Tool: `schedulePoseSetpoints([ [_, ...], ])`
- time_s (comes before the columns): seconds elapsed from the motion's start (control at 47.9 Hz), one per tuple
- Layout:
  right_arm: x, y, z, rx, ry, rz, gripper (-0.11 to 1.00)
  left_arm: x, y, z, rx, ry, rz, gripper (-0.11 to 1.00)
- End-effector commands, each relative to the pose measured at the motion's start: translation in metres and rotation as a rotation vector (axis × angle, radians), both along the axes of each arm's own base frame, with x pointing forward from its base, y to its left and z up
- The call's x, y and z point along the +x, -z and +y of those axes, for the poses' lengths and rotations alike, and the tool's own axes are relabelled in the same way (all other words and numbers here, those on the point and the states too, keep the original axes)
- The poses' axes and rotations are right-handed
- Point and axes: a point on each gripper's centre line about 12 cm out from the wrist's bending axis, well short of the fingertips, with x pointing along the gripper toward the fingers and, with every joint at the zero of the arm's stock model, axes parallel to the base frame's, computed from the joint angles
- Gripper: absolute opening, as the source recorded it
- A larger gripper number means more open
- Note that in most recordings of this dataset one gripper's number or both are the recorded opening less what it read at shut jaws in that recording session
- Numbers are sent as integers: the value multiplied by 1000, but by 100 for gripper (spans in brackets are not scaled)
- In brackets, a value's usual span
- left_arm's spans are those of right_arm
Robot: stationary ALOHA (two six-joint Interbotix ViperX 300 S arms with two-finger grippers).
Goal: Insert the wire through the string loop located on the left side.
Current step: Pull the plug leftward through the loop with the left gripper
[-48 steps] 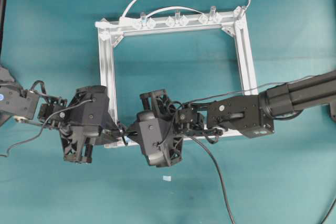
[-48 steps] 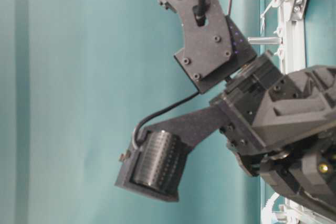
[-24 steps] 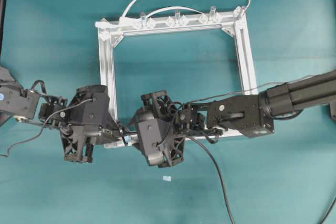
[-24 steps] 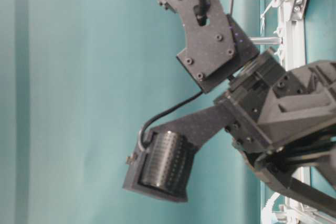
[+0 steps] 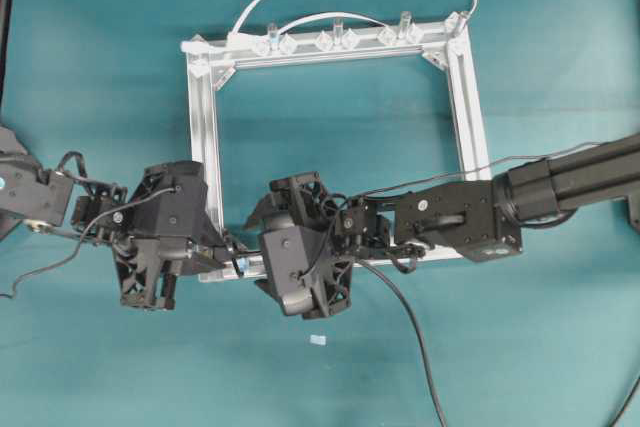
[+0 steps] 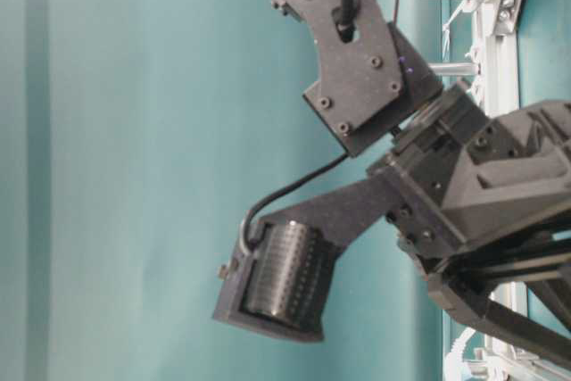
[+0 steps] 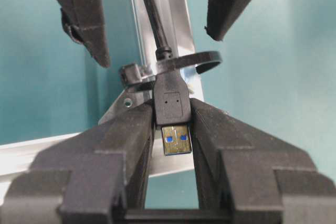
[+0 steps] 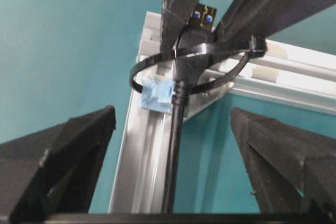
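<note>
Now, left end effector (image 7: 172,129): clamped on the wire (image 7: 171,106) plug.
Right end effector (image 8: 173,145): spread wide, touching nothing.
Wire: passes through the string loop (image 8: 157,61) at frame (image 8: 142,145) corner.

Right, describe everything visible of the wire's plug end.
The wire ends in a black rectangular plug with a metal shell and blue insert, facing the left wrist camera. The left gripper is shut on the plug body, one of the fingers pressing each side. The plug has passed through the string loop, a thin dark band encircling it just behind the body. Its thin black cable runs back along the aluminium frame, between the right gripper's open fingers.
</note>
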Motion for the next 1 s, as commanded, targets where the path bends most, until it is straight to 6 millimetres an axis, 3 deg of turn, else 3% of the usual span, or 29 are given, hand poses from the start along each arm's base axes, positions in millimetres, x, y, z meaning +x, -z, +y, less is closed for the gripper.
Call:
schedulePoseSetpoints([
  [0.0,2,-14,1,2,-2,-35,95,-2,-10,1,-7,-3,-19,22],
  [0.982,1,-13,0,1,-1,-31,95,-91,-23,5,-69,-12,95,22],
])
